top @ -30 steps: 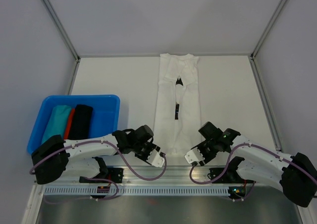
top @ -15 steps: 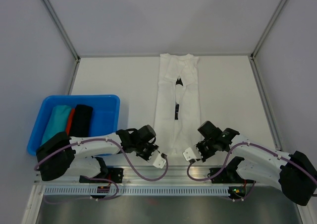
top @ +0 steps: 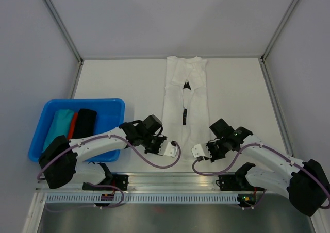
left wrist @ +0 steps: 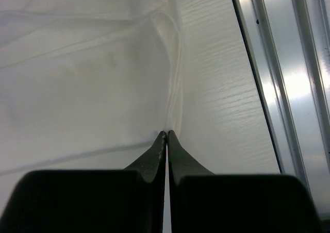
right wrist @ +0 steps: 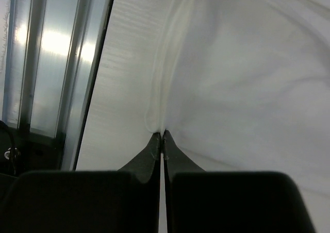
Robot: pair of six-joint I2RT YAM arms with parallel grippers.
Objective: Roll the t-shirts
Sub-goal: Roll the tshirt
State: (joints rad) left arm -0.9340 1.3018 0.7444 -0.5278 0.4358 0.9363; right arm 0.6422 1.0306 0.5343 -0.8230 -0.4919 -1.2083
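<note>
White t-shirt (top: 184,88) is lying folded into a long narrow strip on the desk (top: 118,78), stretching straight away from both sets of jaws, with its near hem right at their tips. From above, we are seeing the left jaws at the hem's left corner and the right jaws at its right corner, the two near each other. Well off to the outer side of the left jaws, a blue bin (top: 116,106) is holding a teal roll (top: 58,125), a red roll (top: 73,127) and a black roll (top: 85,123).

Through the left wrist camera, we are watching the left jaws clenched tip to tip, with the hem seam (left wrist: 175,88) running straight into them. They appear to be pinching only its very edge.

Through the right wrist camera, the right jaws are likewise clenched on the hem, and a small pucker of cloth (right wrist: 152,117) is rising just ahead of the tips.

We are judging both grips to be shallow. If either edge is slipping out as the rolling begins, one corner will be lagging and the roll will be coming out skewed or loose. If the jaws are catching only the top layer, the folded strip may be opening up.
</note>
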